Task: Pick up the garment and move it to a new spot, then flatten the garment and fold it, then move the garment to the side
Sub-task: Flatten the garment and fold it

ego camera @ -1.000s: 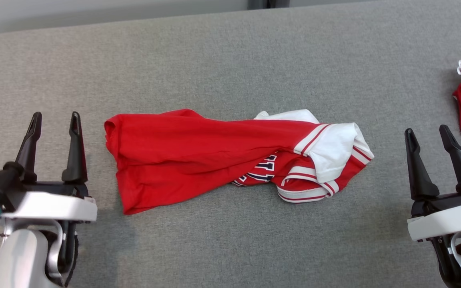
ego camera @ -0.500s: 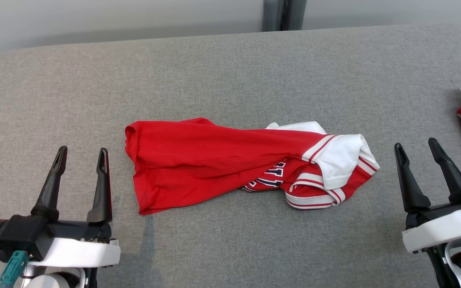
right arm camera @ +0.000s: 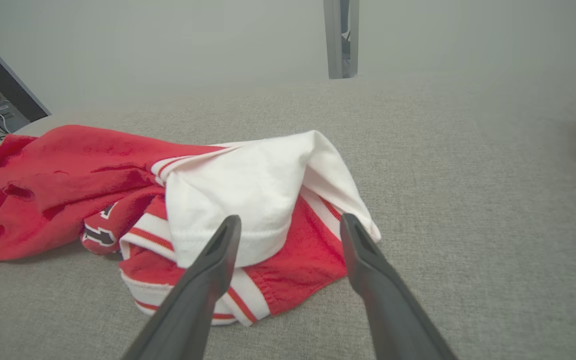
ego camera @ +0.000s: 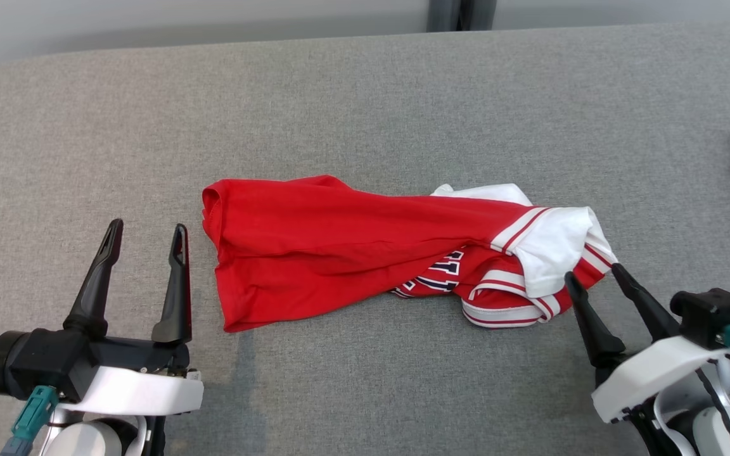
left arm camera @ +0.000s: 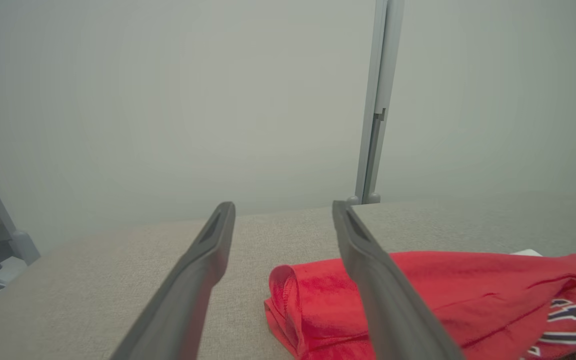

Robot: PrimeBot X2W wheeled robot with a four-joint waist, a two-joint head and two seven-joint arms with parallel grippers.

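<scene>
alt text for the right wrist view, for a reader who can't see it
A crumpled red and white garment lies on a grey fabric surface, its white part nearest the camera. The open right tool rises from the bottom edge, pointing at that end.

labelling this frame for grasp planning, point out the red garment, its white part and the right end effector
red garment (ego camera: 314,247), head view, on the plain red body cloth.
white part (right arm camera: 248,200), right wrist view, middle of the white fold on top.
right end effector (ego camera: 593,272), head view, midway between its open fingertips.
</scene>
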